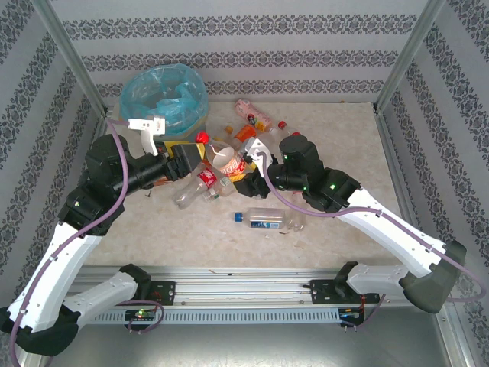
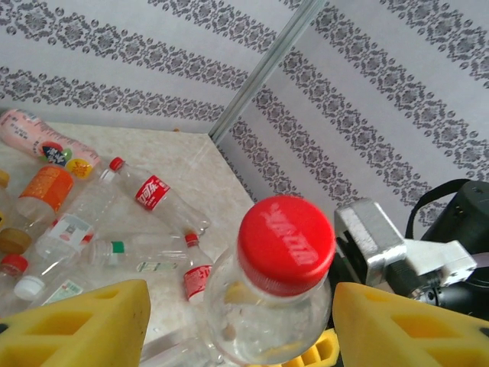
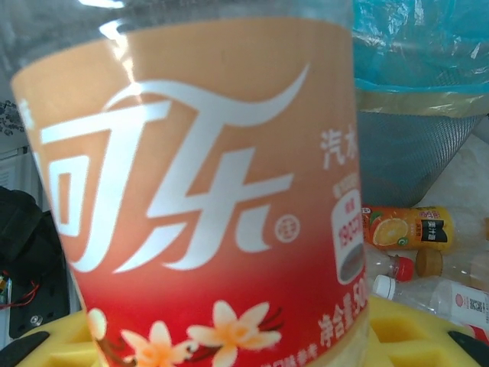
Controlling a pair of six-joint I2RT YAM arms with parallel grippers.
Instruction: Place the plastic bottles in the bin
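Your left claw (image 2: 238, 306) straddles a clear red-capped bottle (image 2: 284, 245), jaws on either side; you cannot tell whether they press it. Your right claw (image 3: 229, 336) is clamped on the same orange-labelled bottle (image 3: 199, 191). Both are high above the heap of bottles (image 1: 202, 187) in the middle of the table (image 1: 344, 138). The bin (image 1: 137, 84) stands in the far left corner, and a blue-capped bottle (image 1: 266, 219) lies apart, toward the near edge
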